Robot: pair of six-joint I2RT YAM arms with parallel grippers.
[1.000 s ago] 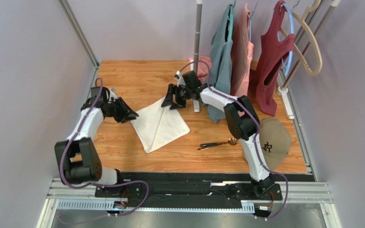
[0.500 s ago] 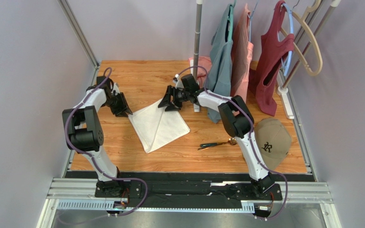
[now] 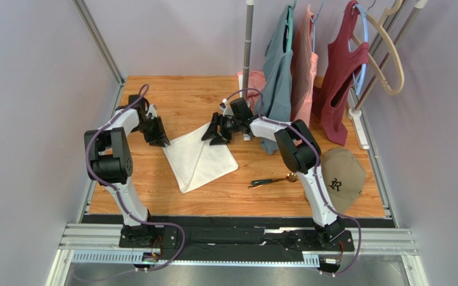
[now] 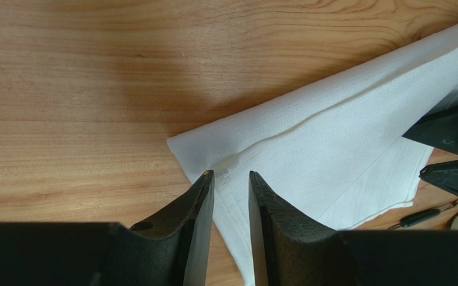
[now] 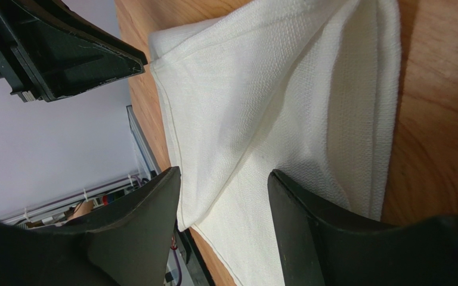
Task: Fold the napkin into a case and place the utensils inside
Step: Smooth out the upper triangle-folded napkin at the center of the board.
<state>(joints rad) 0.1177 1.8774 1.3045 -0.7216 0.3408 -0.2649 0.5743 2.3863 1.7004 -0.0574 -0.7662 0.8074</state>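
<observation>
**Visitor:** What stands around the two arms?

**Onlooker:** A grey metal rack pole (image 3: 248, 47) rises at the far edge. Beside it hang a teal shirt (image 3: 278, 71), a salmon-pink garment (image 3: 304, 65) and a maroon sleeveless top (image 3: 340, 83), with bare hangers (image 3: 392, 59) to the right. The teal shirt's hem drops close against the right arm. A tan baseball cap with a dark emblem (image 3: 342, 177) lies at the right edge, beside that arm's elbow.

**Visitor:** And the surface and the room?

**Onlooker:** It is an orange-brown wooden plank table (image 3: 172, 101) closed in by pale lilac walls (image 3: 34, 89). A metal rail (image 3: 243, 241) along the near edge carries both arm bases.

**Visitor:** Where is the napkin?

**Onlooker:** The white cloth napkin (image 3: 200, 156) lies flat mid-table, folded, with a diagonal crease. The left gripper (image 3: 160, 140) sits at its left corner. Its black fingers are only a slit apart, the hem shows through the gap, and they hold nothing. I cannot tell whether they touch the cloth. The right gripper (image 3: 212, 140) is over the far corner, its fingers spread wide, also empty.

**Visitor:** And the cutlery?

**Onlooker:** The slim utensils with dark green-black handles and gold heads (image 3: 271, 180) lie together on bare wood. They are right of the napkin, apart from it and well apart from both grippers.
</observation>
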